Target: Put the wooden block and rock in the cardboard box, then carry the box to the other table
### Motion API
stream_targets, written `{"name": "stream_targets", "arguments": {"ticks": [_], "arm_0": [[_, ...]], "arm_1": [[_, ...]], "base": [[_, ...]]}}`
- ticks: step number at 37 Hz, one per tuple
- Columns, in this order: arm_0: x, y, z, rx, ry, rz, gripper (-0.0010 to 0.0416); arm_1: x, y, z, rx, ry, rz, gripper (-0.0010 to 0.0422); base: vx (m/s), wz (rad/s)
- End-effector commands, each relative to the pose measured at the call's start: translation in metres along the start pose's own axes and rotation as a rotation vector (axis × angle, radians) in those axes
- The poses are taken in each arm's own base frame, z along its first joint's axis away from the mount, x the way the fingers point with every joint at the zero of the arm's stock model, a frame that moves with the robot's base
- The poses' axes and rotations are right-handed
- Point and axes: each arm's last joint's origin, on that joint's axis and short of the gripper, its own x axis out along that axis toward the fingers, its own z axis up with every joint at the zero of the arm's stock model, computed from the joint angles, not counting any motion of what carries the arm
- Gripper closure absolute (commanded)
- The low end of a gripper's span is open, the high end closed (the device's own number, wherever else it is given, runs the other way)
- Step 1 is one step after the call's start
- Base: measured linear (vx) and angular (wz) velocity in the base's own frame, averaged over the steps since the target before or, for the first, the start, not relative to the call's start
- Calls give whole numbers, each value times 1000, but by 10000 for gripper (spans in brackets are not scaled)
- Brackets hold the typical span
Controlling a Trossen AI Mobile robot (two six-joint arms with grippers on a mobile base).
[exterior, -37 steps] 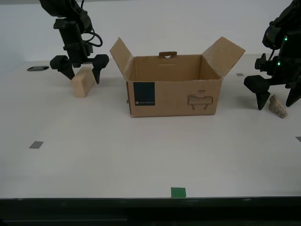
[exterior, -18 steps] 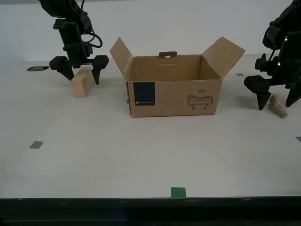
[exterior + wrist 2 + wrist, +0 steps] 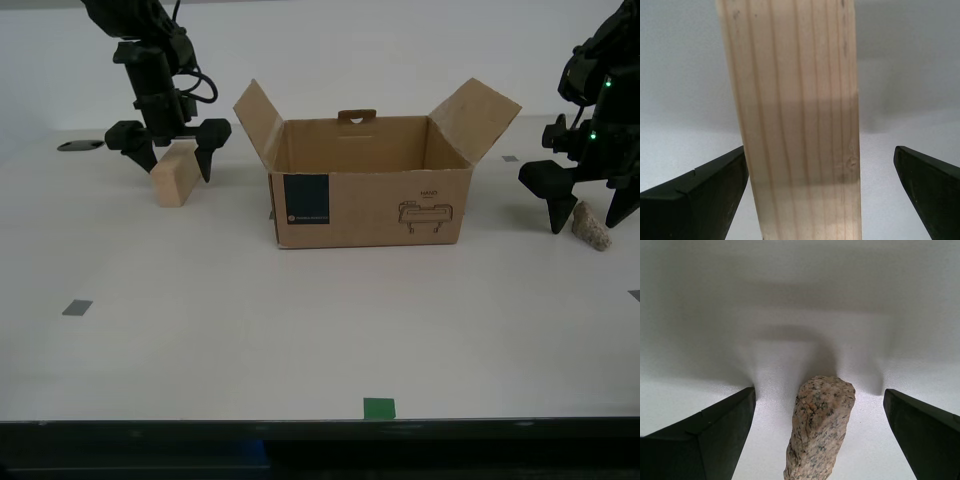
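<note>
My second gripper (image 3: 170, 160) stands at about 10 o'clock from the cardboard box (image 3: 370, 195) in the exterior view, jaws spread wide and pointing down over the wooden block (image 3: 175, 175). The block rests on the table (image 3: 300, 330), tilted, with its upper end between the two fingers. In the second wrist view the wooden block (image 3: 800, 125) fills the centre of the gap; one fingertip (image 3: 715, 190) sits just beside its face, and whether it touches cannot be told. The other fingertip (image 3: 930, 185) stands well apart from it. The claw is released, not clamped.

My first gripper (image 3: 590, 205) stands at about 3 o'clock from the box in the exterior view, jaws likewise spread wide. The rock (image 3: 591, 226) lies on the table between the finger tips, nearer the outer finger. In the first wrist view the rock (image 3: 820, 425) lies between the fingers, with clear table showing on both sides of it; neither fingertip (image 3: 725, 425) touches it. This claw is also released and holds nothing.

The box sits on the table between the two arms, side flaps raised, label and line drawing facing the camera. What can be seen of its interior shows bare cardboard.

A green tape square (image 3: 379, 408) lies at 6 o'clock from the box near the table's front edge; a grey tape square (image 3: 77, 308) lies at about 8 o'clock.
</note>
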Motion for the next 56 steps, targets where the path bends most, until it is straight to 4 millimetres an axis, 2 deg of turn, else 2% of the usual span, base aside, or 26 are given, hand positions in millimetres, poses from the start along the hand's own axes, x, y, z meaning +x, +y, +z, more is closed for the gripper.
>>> {"name": "stream_targets", "arguments": {"ticks": [1,15,31,42,49,56], "arm_0": [[0,0,0,-2,1,4,51],[0,1,0,-3,2,4,50],[0,3,0,-11,5,5,57],[0,3,0,-10,5,5,106],[0,4,0,-12,5,15,160],[0,6,0,-14,3,30,250]], "arm_1": [[1,0,-1,3,4,2,23],[14,0,-11,10,41,3,23],[15,0,-10,11,31,3,23],[15,0,-10,2,32,3,27],[15,0,-11,2,35,3,81],[15,0,-11,-1,35,4,189]], "base": [[0,0],[0,0],[0,0],[0,0],[0,0],[0,0]]}}
